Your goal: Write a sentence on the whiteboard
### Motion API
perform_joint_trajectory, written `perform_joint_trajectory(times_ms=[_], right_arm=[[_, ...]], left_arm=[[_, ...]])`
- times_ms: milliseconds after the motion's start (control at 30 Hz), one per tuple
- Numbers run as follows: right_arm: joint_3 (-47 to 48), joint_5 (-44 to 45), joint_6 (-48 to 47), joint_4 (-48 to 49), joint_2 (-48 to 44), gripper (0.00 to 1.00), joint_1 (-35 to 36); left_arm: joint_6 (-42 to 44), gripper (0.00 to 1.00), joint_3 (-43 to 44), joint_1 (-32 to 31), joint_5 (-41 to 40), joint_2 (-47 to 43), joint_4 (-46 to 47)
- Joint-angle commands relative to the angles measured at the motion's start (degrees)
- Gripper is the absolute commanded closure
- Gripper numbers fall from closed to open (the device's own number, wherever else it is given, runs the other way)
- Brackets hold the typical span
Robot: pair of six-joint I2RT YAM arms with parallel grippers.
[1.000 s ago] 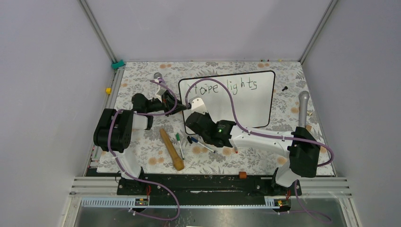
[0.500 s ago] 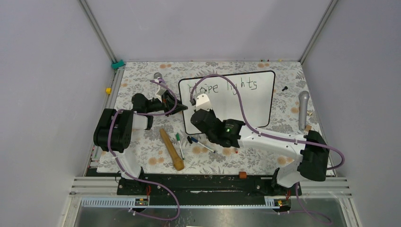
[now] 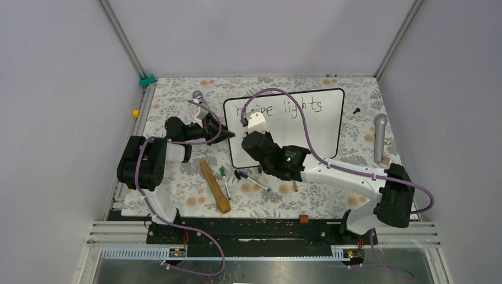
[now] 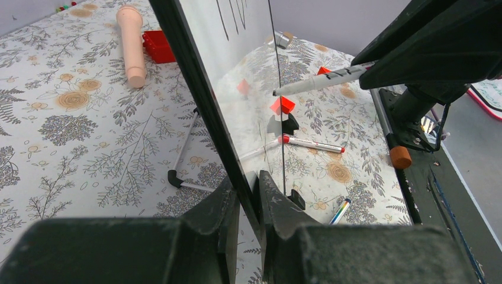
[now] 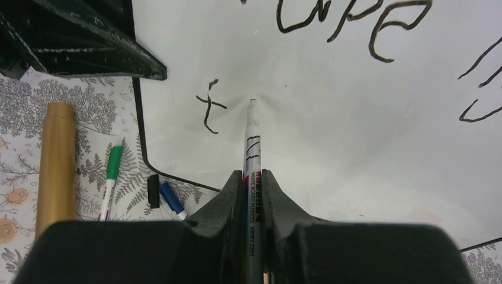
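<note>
The whiteboard [image 3: 319, 133] stands tilted at the back of the table. My left gripper [image 4: 248, 183] is shut on its black left frame [image 4: 195, 89] about halfway down. The sentence's top line [image 3: 302, 106] reads "Hope lights". Below it, at the left, stands a single "t" [image 5: 208, 106]. My right gripper [image 5: 253, 174] is shut on a whiteboard marker [image 5: 252, 136]. The marker's tip rests on the board just right of the "t". My right arm hides part of "Hope" in the top view.
On the floral cloth in front of the board lie a gold-brown cylinder [image 3: 214, 186], a green-capped marker [image 5: 109, 177], a blue-capped marker [image 5: 171, 198] and a red-capped marker [image 4: 311, 144]. A microphone [image 3: 379, 136] lies right of the board, another [image 3: 197, 96] at its left.
My right wrist has moved a little up and to the right over the board's left part, marker still held, and its base link swung right. The left arm has not moved.
</note>
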Motion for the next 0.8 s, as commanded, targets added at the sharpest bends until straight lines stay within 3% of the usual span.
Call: perform_joint_trajectory(times_ms=[0, 767], right_arm=[[3.73, 0.84, -1.07, 2.00, 0.64, 1.00, -0.93], [4.42, -0.71, 0.41, -0.83, 4.39, 1.00, -1.32]], left_arm=[[8.65, 1.00, -0.71, 0.07, 0.79, -0.92, 5.00], [8.56, 1.00, -0.71, 0.08, 0.81, -0.88, 5.02]])
